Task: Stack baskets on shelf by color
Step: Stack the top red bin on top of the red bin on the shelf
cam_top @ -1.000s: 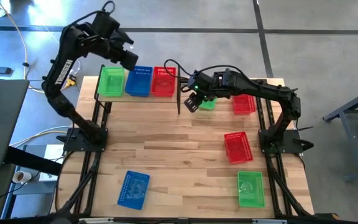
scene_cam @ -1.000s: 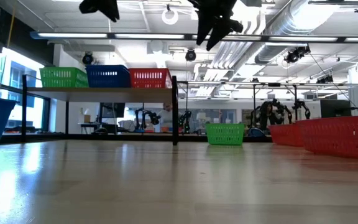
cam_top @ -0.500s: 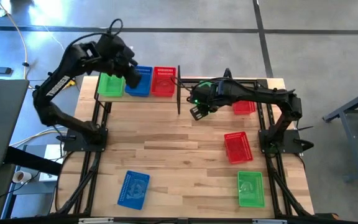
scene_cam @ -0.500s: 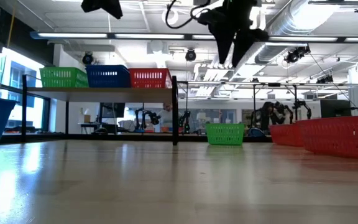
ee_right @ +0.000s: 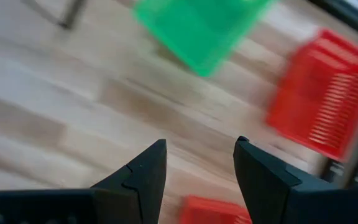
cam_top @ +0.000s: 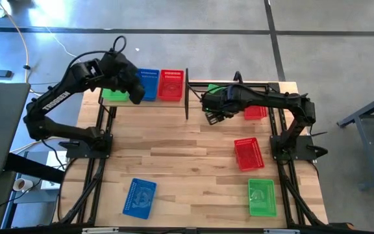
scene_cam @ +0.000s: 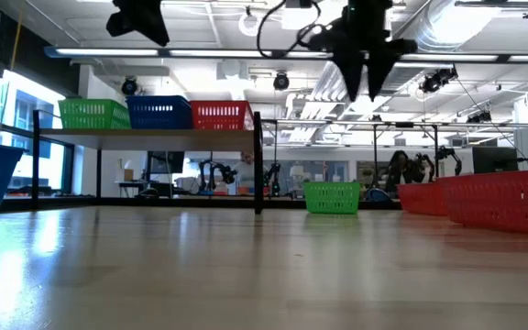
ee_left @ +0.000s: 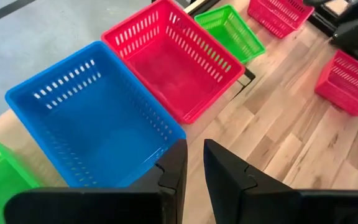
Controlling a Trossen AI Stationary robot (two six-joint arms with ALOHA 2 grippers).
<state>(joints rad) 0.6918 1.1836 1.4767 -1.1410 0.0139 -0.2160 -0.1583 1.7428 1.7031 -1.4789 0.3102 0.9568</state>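
Note:
On the shelf [scene_cam: 154,137] at the table's far left, a green basket [cam_top: 112,95], a blue basket [cam_top: 150,81] and a red basket [cam_top: 171,83] stand in a row on their bottoms. My left gripper [ee_left: 191,158] hovers above the blue basket's near edge [ee_left: 160,149], fingers a narrow gap apart with nothing between them. Another green basket [cam_top: 214,88] sits on the table at the far side, right of the shelf. My right gripper [ee_right: 201,152] hangs open above the bare wood just nearer than it, pointing steeply down.
Two red baskets [cam_top: 255,112] [cam_top: 249,154] lie at the table's right. A green basket [cam_top: 261,197] is near the front right and a blue one [cam_top: 139,197] near the front left. The shelf's black corner post [cam_top: 187,104] stands between the two grippers.
My left gripper has come down and toward the table's near edge, from beyond the shelf to above the blue basket's near side. My right gripper has sunk a little, shifted toward the table's right and rolled about its own axis. No basket has moved.

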